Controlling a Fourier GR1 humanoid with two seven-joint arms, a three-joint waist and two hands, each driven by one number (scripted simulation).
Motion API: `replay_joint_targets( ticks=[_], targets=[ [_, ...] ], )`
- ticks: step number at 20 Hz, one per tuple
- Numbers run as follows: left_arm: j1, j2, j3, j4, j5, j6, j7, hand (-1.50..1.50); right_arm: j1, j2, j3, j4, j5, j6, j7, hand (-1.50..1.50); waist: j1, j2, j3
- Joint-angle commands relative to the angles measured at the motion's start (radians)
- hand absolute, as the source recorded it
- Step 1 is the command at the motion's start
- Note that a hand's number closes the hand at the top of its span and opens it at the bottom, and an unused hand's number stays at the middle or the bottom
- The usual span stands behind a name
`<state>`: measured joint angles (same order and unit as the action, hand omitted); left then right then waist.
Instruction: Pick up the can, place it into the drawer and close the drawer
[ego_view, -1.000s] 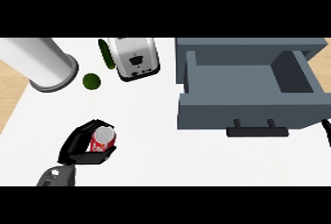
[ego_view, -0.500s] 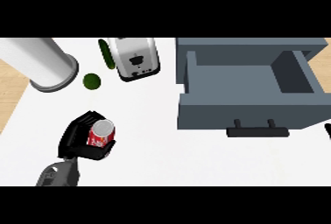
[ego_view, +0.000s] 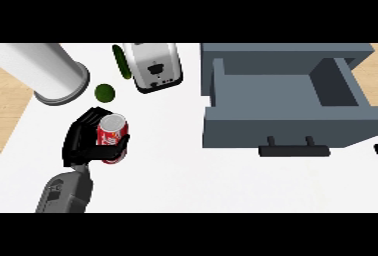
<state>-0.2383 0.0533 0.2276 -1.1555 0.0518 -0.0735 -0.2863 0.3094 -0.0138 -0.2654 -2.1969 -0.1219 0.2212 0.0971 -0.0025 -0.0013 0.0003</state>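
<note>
A red can (ego_view: 112, 134) with a silver top is held upright above the left part of the white counter. My left hand (ego_view: 83, 142) is curled round it from the left, thumb across its front. The grey drawer (ego_view: 280, 127) stands open at the right, its inside bare, with a dark handle (ego_view: 294, 150) on its front. The can is well left of the drawer and apart from it. Only a dark sliver of my right hand (ego_view: 374, 148) shows at the right edge, beside the drawer's front.
A large white cylinder (ego_view: 46, 71) stands at the back left. A toaster (ego_view: 155, 67) sits behind the can, with a green cucumber (ego_view: 120, 61) beside it and a small round green fruit (ego_view: 105, 92) just beyond my left hand.
My left hand has moved away from the front edge with the can in it, and the can now shows more of its side. The right hand has slid almost out at the right edge.
</note>
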Motion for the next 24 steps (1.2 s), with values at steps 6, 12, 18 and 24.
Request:
replay_joint_targets(
  ticks=[6,12,18,24],
  targets=[
    [-0.062,-0.046,-0.129,-0.237,-0.053,0.091,0.197,1.5,-0.025,0.007,-0.002,0.008,0.007,-0.025,-0.004,-1.5,0.001,0.0,0.0],
    [-0.237,-0.053,-0.291,-0.319,-0.049,0.267,0.427,1.5,0.034,0.013,0.033,-0.022,0.025,-0.007,-0.007,-1.5,-0.008,-0.001,0.0],
    [-0.391,-0.053,-0.392,-0.257,-0.061,0.376,0.499,1.5,-0.038,-0.013,0.007,-0.039,-0.001,-0.038,0.063,-1.5,-0.009,0.001,0.0],
    [-0.593,-0.053,-0.461,-0.107,-0.067,0.504,0.506,1.5,-0.026,-0.013,-0.014,0.041,-0.002,0.005,-0.034,-1.5,-0.021,0.004,0.0]
  ],
)
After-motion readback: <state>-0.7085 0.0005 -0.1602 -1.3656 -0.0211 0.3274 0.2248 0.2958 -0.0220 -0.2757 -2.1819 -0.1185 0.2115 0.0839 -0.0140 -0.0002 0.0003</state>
